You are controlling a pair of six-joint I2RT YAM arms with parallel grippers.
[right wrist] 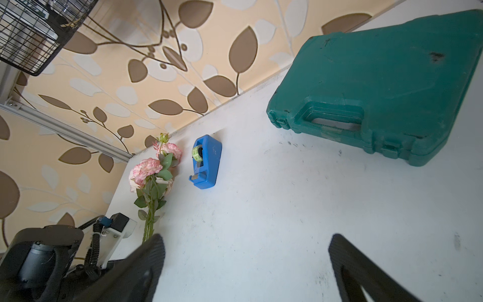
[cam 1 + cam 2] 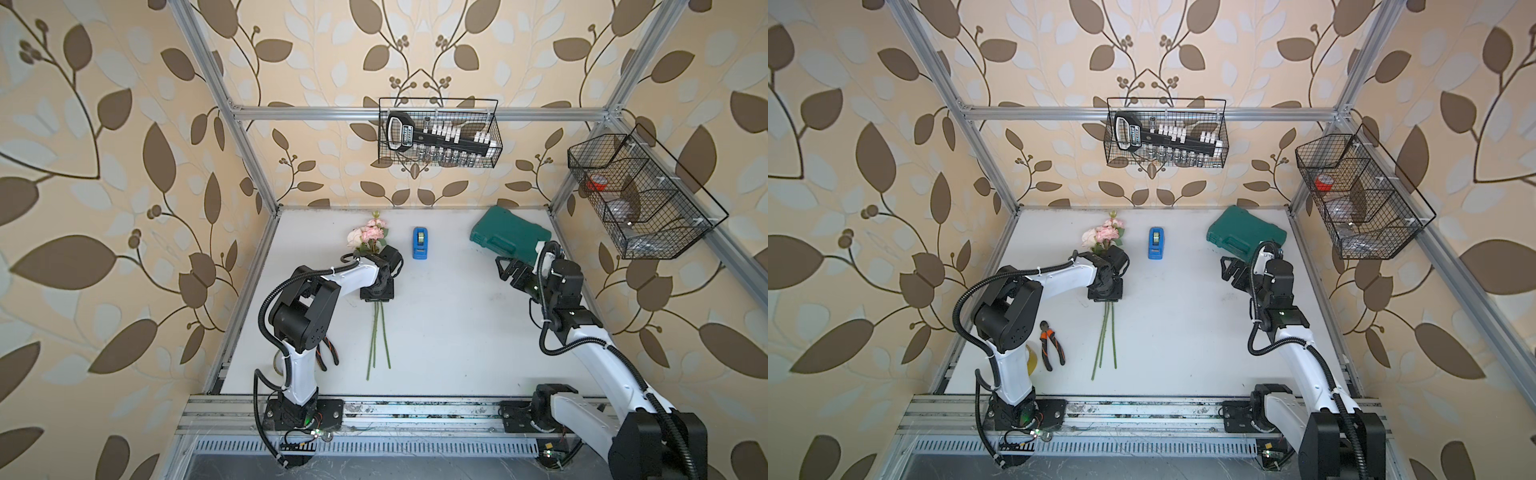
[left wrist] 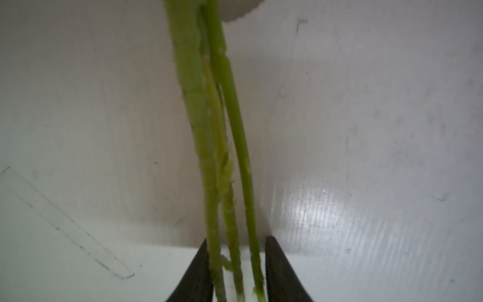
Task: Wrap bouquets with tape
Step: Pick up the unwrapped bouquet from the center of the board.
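Two dark fingers (image 3: 196, 274) of the left gripper (image 3: 236, 251) stand close together on either side of three thin green stems (image 3: 206, 157), right against the outer two. There are small gaps between the stems, so I cannot tell whether the hold is firm. The stems belong to the bouquet (image 2: 368, 239), which lies flat on the far left of the white table (image 2: 436, 332), pink and cream blooms toward the far wall and cut ends toward the near edge. The gripper sits just below the blooms. Just right of the blooms stands the blue tape dispenser (image 2: 420, 244), untouched, its small pale roll in place. Well apart on the right, the right gripper (image 1: 245, 251) hangs wide open and empty above the table, near a green case (image 2: 509, 237). No tape shows on the stems, so the wrapping seems barely begun. Only the gathering of the stems is under way, while pulling tape and winding it round are left.
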